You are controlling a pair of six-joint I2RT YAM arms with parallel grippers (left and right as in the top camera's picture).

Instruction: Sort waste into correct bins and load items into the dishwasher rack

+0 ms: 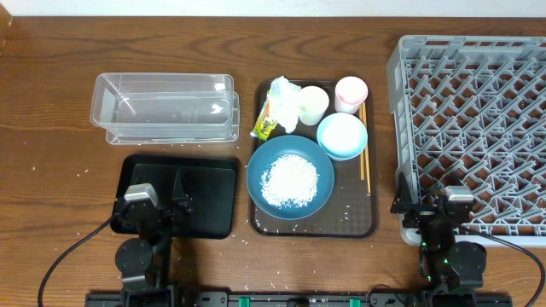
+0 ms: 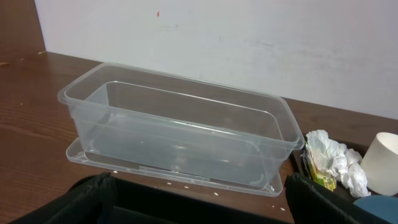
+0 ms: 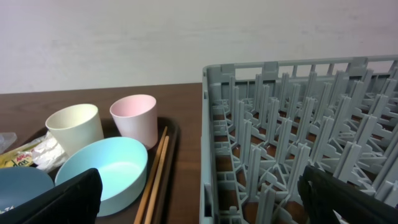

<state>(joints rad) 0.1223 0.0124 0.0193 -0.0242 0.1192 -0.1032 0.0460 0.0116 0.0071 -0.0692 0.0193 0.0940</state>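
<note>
Sorting not yet begun; both arms sit at the near edge.
The left gripper (image 2: 205, 205) and right gripper (image 3: 199, 205) gape wide, empty. Loose white rice grains (image 1: 288, 177) lie on the large deep-blue round plate (image 1: 258, 175); the crumpled white paper tissue (image 1: 284, 98) and yellow-green printed wrapper (image 1: 265, 128) sit beside it on the dark brown serving tray (image 1: 371, 217). Likely next: reach for the tissue.

Clear rectangular plastic tub (image 2: 180, 134): upright on brown wooden table (image 2: 31, 118), nothing visible inside, set on a clear flat base.
Crumpled white paper tissue (image 2: 333, 158): right of tub, touching yellow-green printed wrapper (image 2: 320, 175).
White cup (image 2: 382, 158): far right, partly cropped.
Left gripper (image 2: 199, 190): black fingers (image 2: 87, 202) spread wide, bottom corners.
</note>
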